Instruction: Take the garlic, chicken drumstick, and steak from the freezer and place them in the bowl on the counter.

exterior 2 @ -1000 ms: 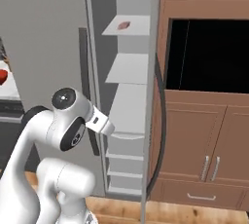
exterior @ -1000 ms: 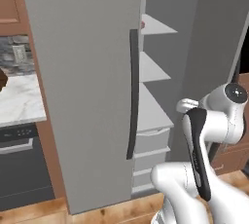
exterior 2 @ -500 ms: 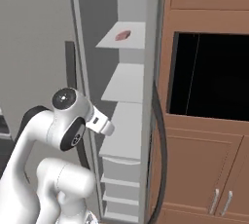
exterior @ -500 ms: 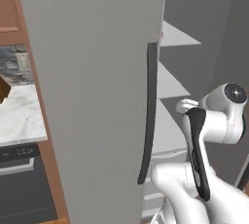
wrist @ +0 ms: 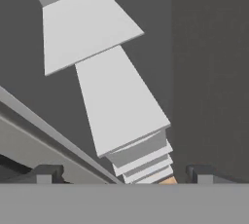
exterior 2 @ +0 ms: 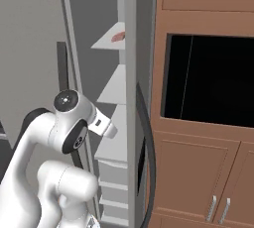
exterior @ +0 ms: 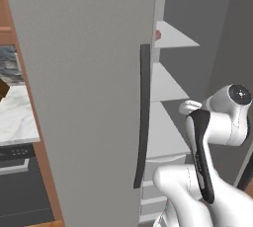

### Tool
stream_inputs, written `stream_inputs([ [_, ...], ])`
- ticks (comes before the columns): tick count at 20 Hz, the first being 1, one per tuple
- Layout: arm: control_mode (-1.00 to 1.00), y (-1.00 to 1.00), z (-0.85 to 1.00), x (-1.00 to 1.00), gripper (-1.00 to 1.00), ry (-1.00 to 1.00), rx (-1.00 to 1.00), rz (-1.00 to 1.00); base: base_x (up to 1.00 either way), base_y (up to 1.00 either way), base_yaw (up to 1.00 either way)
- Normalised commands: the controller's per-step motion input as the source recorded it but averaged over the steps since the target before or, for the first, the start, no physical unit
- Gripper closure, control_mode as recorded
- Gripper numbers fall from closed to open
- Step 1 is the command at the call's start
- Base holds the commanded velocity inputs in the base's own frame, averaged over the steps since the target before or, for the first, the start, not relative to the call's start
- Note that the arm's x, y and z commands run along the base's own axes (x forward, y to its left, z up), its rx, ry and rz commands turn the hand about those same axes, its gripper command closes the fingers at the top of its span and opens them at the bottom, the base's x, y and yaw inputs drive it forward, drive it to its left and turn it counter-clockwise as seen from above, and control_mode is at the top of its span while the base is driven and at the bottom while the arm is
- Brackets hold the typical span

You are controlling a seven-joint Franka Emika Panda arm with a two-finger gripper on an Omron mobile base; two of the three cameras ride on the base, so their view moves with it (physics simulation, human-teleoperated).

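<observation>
The grey freezer [exterior: 84,97] stands open, its door with the long dark handle [exterior: 142,117] swung toward me. Inside are white shelves [exterior 2: 114,85] and drawers [wrist: 143,157]. A reddish steak [exterior 2: 118,36] lies on an upper shelf; its edge also peeks past the fridge door as a red spot, the steak [exterior: 157,35]. I cannot see the garlic or the chicken drumstick, and the red bowl is out of view. My gripper [wrist: 124,174] is open, its fingertips [wrist: 48,173] wide apart with nothing between them, looking along the lower shelves. A strip of the marble counter [exterior: 15,117] shows at far left.
Brown wooden cabinets [exterior 2: 198,172] with a black built-in opening [exterior 2: 211,78] stand right of the freezer. A brown knife block [exterior: 2,89] sits on the counter, above a dark dishwasher [exterior: 20,191]. The closed fridge door fills the space to my left.
The whole picture has shifted and grown: the base has driven closer to the freezer. The arm keeps the same pose.
</observation>
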Motion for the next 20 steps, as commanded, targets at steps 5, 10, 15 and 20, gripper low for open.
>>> stream_inputs([
  [5, 1.00, 0.00, 0.00, 0.00, -1.00, 0.00, 0.00, 0.00, -0.17, 0.00, 0.00],
  [10, -1.00, -0.03, 1.00, -0.55, -1.00, -0.32, -0.07, 0.01, 0.00, 0.00, 0.00],
  [15, -1.00, 0.00, 1.00, -0.30, -1.00, -0.20, -0.11, 0.04, 0.00, 0.00, 0.00],
  [20, -1.00, 0.00, 1.00, -0.11, -1.00, -0.08, -0.09, 0.05, 0.00, 0.00, 0.00],
])
